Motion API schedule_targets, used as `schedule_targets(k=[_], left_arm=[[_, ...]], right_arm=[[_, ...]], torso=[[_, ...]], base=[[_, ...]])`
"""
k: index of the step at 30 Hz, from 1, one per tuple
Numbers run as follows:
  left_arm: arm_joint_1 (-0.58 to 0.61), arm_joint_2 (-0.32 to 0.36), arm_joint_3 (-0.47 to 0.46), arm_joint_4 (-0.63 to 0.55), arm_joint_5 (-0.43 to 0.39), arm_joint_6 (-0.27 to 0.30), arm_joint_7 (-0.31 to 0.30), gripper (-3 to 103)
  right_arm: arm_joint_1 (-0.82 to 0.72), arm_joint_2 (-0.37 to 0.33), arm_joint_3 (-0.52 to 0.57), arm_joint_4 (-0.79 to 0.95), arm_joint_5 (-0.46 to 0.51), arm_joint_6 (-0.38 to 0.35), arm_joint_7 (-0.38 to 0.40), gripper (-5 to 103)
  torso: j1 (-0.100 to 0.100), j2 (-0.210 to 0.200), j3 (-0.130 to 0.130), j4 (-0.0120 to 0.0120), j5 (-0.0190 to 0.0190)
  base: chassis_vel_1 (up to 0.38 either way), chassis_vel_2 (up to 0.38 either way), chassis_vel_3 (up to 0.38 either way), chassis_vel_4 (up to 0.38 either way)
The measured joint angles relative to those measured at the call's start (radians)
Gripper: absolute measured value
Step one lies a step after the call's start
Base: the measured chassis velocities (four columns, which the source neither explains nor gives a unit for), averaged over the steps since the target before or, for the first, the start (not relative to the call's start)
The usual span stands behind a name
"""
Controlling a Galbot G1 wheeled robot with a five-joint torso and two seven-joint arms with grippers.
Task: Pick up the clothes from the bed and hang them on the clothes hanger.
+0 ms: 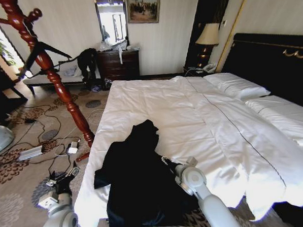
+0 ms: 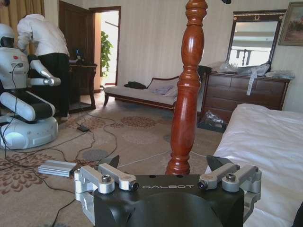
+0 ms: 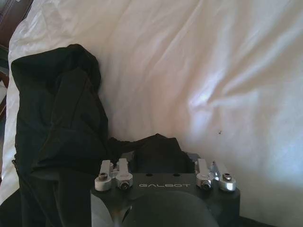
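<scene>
Right gripper (image 1: 165, 160) low over the clothes (image 1: 137, 180), which lie crumpled at the foot of the bed (image 1: 202, 116). In the right wrist view black fabric bunches between its spread fingers (image 3: 118, 171); likely pinched, but I cannot tell if the jaws have closed on it.

Left gripper (image 2: 165, 165) off the bed's side above the carpet (image 1: 18, 186), jaws open, empty.

Risk: a shallow pinch on slack cloth slips on lifting, or a trailing sleeve drags the duvet.

Farther: cables (image 1: 51, 144) on the carpet, coat stand (image 1: 53, 73) leaning, clothes hanger (image 1: 42, 50) on it, dresser (image 1: 119, 64) at the back wall.
</scene>
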Motion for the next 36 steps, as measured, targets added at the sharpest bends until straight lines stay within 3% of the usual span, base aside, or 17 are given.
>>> schedule_targets(k=[2,5,7,10,18,25,36], left_arm=[[-0.001,0.0,0.0,0.001,-0.001,0.0,0.0,100],[-0.01,0.003,0.004,0.003,-0.005,0.0,0.0,100],[-0.011,0.004,0.006,0.003,-0.007,0.0,0.0,100],[-0.017,0.011,0.007,0.005,-0.016,0.001,-0.001,100],[-0.02,0.022,0.002,0.014,-0.032,0.003,-0.001,100],[-0.02,0.027,0.002,0.021,-0.038,0.003,-0.001,100],[-0.02,0.02,0.011,0.021,-0.033,0.003,-0.001,100]], right_arm=[[-0.001,-0.001,0.0,-0.001,-0.003,0.003,-0.001,56],[-0.001,-0.002,0.005,-0.011,-0.023,0.022,-0.009,39],[0.0,-0.001,0.007,-0.013,-0.027,0.028,-0.01,39],[0.009,0.002,0.02,-0.017,-0.047,0.051,-0.022,22],[0.014,-0.006,0.033,-0.009,-0.056,0.077,-0.052,1],[-0.018,-0.002,0.029,0.004,-0.096,0.045,-0.051,-1],[-0.025,-0.011,0.038,0.017,-0.111,0.04,-0.056,37]], torso=[[0.0,0.0,0.0,0.0,0.0],[0.0,0.0,0.0,-0.0001,0.0],[0.0,0.0,0.0,-0.0001,0.0001],[0.0,0.0,0.0,-0.0001,0.0001],[0.0,0.0,0.0,0.0,0.0],[0.0,0.0,0.0,0.0,0.0001],[0.0,0.0,0.0,0.0,0.0]], base=[[0.0,0.0,0.0,0.0],[0.0,0.0,0.0,0.0],[0.0,0.0,0.0,0.0],[0.0,0.0,0.0,0.0],[0.0,0.0,0.0,0.0],[0.0,0.0,0.0,0.0],[0.0,0.0,0.0,0.0]])
